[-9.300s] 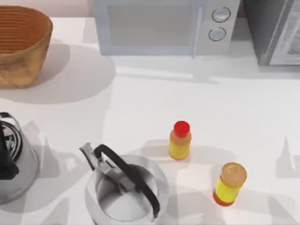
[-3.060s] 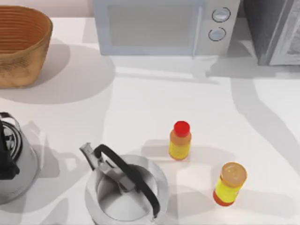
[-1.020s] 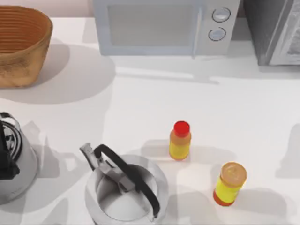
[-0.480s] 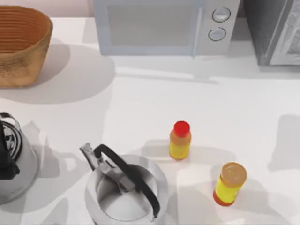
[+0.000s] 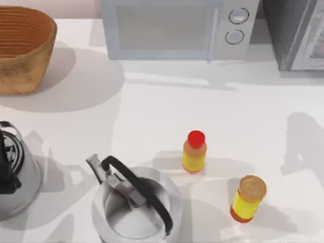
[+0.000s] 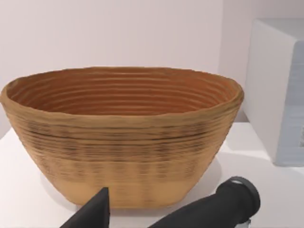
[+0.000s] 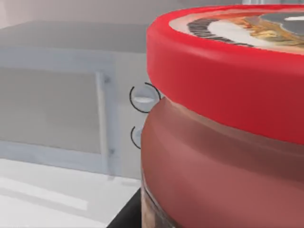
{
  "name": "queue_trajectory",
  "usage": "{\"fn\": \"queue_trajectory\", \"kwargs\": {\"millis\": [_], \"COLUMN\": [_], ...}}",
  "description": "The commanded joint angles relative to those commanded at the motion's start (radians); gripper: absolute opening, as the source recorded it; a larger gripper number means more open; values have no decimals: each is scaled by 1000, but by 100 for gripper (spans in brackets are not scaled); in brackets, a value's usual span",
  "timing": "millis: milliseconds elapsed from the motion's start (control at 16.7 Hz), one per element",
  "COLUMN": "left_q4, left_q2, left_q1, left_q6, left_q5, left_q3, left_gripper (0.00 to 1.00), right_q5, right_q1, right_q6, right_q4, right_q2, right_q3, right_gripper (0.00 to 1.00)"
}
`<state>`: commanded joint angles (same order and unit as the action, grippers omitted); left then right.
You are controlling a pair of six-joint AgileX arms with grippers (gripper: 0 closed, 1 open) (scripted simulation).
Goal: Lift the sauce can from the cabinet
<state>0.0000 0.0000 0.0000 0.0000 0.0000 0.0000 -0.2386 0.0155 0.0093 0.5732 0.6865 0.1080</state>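
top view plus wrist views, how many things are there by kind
Bottles: 2, red cap and orange cap
Kettles: 2, and
Basket: 1
Microwave: 1
Cabinet: 1
Sauce can: 1
Total: 8

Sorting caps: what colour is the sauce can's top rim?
Red, clearest in the right wrist view: sauce can.

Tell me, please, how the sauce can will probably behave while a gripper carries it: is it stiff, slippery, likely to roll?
The sauce can looks rigid, so it probably will not deform under a grip. Its smooth, rounded wall may be slippery. Being cylindrical, it would likely roll if laid on its side; standing on its broad base it should be stable.
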Motion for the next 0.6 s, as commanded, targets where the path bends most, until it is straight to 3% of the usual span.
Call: {"fn": "queue_trajectory", "kwargs": {"millis": [600], "left_q4": [0], "left_q2": [0], "left_q1": [0], "left_q6": [0], "left_q5": [0], "left_q3": [0], "left_gripper": [100], "right_q5": [-139], "right_q1": [-1], "right_q6": [0], "right_q4": [351], "right_q2": [419], "right_q3": [65], "right_gripper": [0]}}
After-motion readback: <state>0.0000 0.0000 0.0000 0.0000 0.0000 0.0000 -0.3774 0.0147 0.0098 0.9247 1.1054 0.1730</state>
